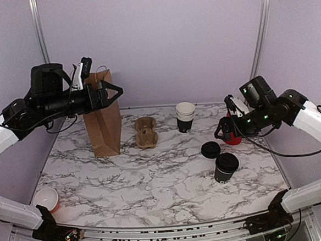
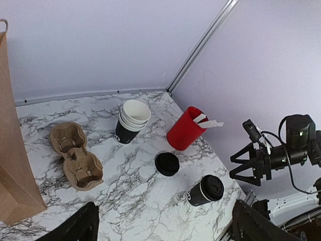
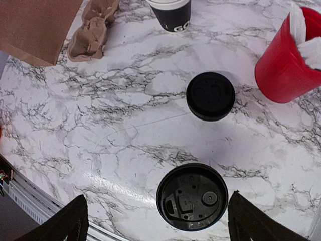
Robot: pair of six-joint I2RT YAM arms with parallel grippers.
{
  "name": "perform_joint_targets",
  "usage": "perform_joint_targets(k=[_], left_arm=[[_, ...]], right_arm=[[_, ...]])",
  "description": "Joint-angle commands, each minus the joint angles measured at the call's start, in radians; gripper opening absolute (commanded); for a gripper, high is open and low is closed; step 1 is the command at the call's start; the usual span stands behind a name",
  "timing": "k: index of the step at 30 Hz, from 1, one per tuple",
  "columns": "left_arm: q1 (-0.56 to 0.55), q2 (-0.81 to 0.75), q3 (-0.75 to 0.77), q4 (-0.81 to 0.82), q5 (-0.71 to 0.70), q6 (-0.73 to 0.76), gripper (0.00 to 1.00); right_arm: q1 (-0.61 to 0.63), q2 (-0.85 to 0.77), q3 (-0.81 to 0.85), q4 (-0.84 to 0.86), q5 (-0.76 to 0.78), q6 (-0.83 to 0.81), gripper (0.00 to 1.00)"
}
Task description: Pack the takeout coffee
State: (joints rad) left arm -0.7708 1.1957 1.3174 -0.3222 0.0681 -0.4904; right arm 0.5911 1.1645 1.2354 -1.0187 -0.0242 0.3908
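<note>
Top external | takeout coffee lidded, upright | red cup holds perhaps napkins | left fingers spread, empty | right fingers likewise

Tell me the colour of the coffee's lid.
Black; the lid shows best in the right wrist view.

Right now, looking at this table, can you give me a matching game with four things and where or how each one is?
1 paper bag
2 red cup
3 lidded coffee cup
4 loose lid

A black, lies flat
B brown, stands at the left
C has white bits inside
D stands upright with a black top

Pairs: 1-B, 2-C, 3-D, 4-A
</note>
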Motion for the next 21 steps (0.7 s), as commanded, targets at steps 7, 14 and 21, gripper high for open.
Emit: perform_joint_targets(k=[7, 14, 21], left_arm=[[0.141, -0.036, 0.278, -0.348, -0.417, 0.013, 0.93], [0.349, 0.031, 0.297, -0.452, -0.316, 0.035, 0.92], [0.443, 0.156, 0.287, -0.430, -0.185, 0.085, 0.76]], right_arm=[[0.003, -0.080, -0.067, 0.288, -0.033, -0.004, 0.93], [0.003, -0.107, -0.129, 0.398, -0.040, -0.005, 0.93], [0.003, -0.104, -0.167, 0.472, -0.049, -0.021, 0.93]])
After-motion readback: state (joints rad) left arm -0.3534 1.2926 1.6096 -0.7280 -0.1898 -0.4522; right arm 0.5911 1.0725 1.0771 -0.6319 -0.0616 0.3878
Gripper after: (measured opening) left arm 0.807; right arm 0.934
